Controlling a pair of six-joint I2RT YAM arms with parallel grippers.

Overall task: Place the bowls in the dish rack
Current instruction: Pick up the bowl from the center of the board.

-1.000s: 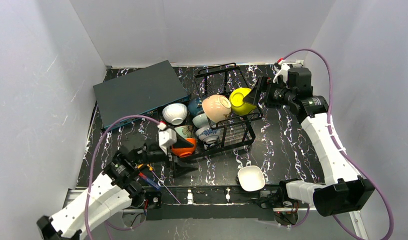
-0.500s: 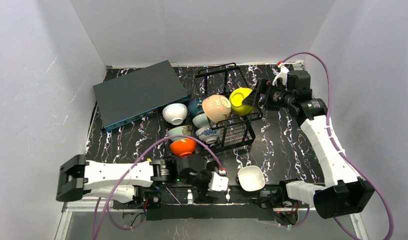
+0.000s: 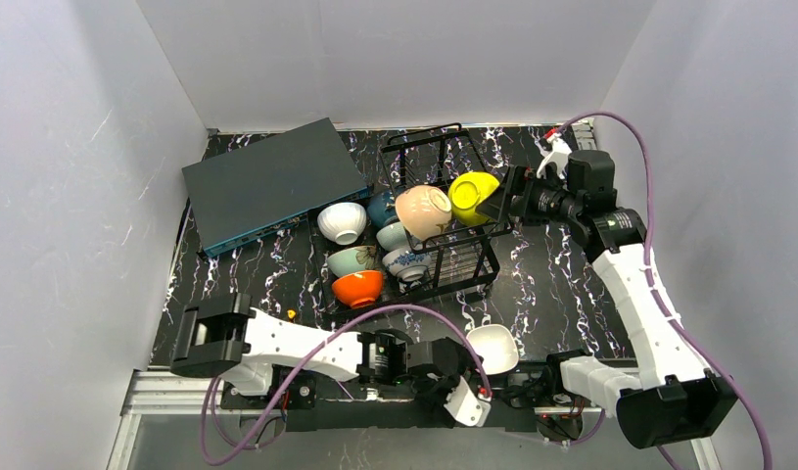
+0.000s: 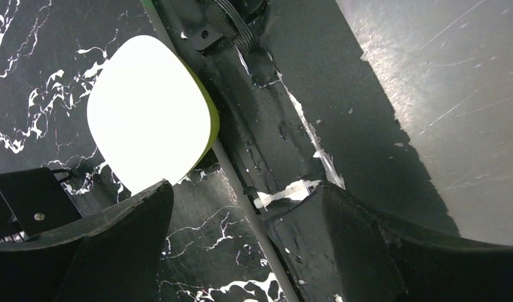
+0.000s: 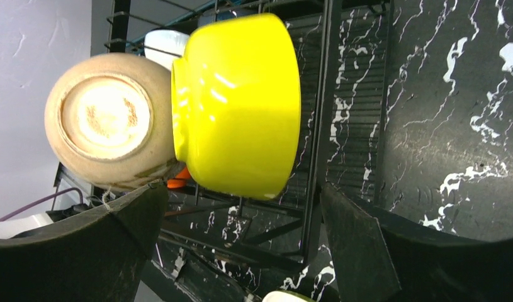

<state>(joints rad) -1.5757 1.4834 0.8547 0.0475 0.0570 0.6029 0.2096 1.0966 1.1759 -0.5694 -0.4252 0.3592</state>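
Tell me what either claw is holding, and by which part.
Nothing. Both are open: the right claw faces the yellow bowl, the left claw the white bowl.

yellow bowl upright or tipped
Tipped: the yellow bowl lies on its side in the dish rack, next to the pinkish beige bowl, side wall toward the right wrist camera.

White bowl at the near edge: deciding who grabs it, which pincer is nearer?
Left. The left pincer is just beside the white bowl; the right pincer is far off, facing the yellow bowl in the dish rack.
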